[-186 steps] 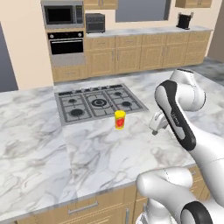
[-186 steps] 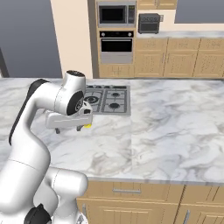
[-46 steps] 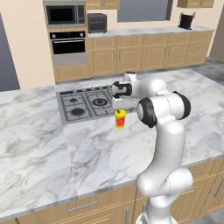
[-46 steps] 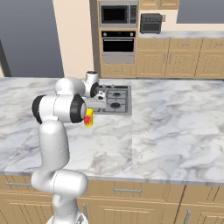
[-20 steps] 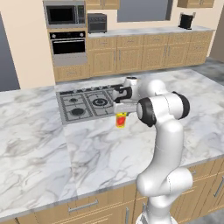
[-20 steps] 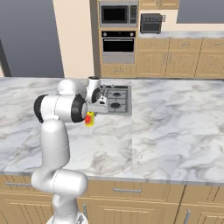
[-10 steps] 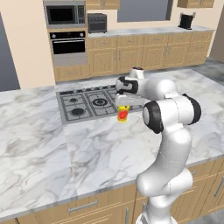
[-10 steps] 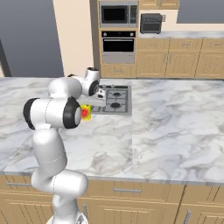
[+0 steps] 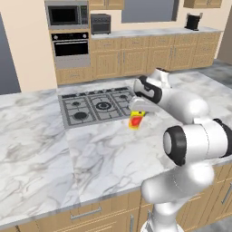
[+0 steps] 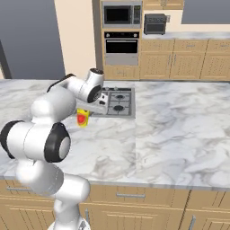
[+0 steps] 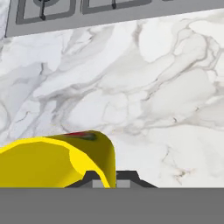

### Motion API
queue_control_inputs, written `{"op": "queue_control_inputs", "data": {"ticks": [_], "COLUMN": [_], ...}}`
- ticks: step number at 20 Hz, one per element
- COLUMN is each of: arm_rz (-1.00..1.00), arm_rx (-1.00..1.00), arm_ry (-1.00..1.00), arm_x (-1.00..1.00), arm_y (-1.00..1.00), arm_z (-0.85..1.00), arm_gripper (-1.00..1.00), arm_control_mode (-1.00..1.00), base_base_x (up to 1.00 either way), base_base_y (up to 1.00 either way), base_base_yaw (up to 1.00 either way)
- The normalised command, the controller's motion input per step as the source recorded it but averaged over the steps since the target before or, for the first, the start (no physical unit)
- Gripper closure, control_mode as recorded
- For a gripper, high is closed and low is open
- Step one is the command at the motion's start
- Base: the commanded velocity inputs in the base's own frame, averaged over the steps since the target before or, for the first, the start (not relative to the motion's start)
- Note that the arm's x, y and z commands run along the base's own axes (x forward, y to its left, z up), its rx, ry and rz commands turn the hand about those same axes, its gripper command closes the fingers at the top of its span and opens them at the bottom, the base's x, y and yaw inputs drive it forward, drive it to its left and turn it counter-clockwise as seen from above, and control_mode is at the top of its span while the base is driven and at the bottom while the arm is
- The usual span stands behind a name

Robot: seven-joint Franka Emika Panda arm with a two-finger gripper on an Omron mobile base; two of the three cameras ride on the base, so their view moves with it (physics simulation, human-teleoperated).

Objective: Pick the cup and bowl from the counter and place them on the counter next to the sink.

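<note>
Cup (image 9: pixel 135 120) is the one yellow thing out on the counter (image 9: pixel 104 154), red patch on its side, and it sits tilted just off the front right corner of the stovetop (image 9: pixel 96 105); gripper (image 9: pixel 138 113) is right on top of it, touching the cup, and the hand view shows the yellow rim (image 11: pixel 57 162) pressed up against the dark fingertips with marble beyond. From the right base view the same cup (image 10: pixel 82 117) sits just below the wrist, beside the stovetop's near left corner. Counting up: one cup, one white arm (image 9: pixel 181 104) bent over the marble, one stovetop with five black burners that I can make out, one built-in oven (image 9: pixel 70 49) in the back wall with one microwave (image 9: pixel 67 15) above it, one small toaster oven (image 9: pixel 100 23) on the far worktop and one dark toaster (image 9: pixel 193 21) further right. Labels or writing: nothing large enough to read on any of them
</note>
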Motion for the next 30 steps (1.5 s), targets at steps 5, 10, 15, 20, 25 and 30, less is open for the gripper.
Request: {"op": "queue_control_inputs", "data": {"ticks": [5, 10, 15, 20, 25, 30], "arm_rz": [0.0, 0.0, -0.04, -0.14, -0.05, 0.0], "arm_rx": [0.0, 0.0, -0.08, -0.15, -0.04, 0.0], "arm_ry": [0.0, -0.04, -0.13, -0.06, 0.0, 0.0], "arm_x": [-1.0, -0.99, -0.36, 0.0, 0.0, 0.0], "arm_y": [-0.07, -0.03, 0.03, 0.0, 0.0, 0.0], "arm_z": [0.21, 0.07, 0.12, 0.07, 0.0, 0.0], "arm_gripper": [1.0, 1.0, 1.0, 1.0, 1.0, 1.0], "arm_control_mode": [-1.0, -1.0, -1.0, -1.0, -1.0, -1.0], "base_base_x": [0.0, 0.0, 0.0, 0.0, 0.0, 0.0], "base_base_y": [0.0, 0.0, 0.0, 0.0, 0.0, 0.0], "base_base_yaw": [0.0, 0.0, 0.0, 0.0, 0.0, 0.0]}}
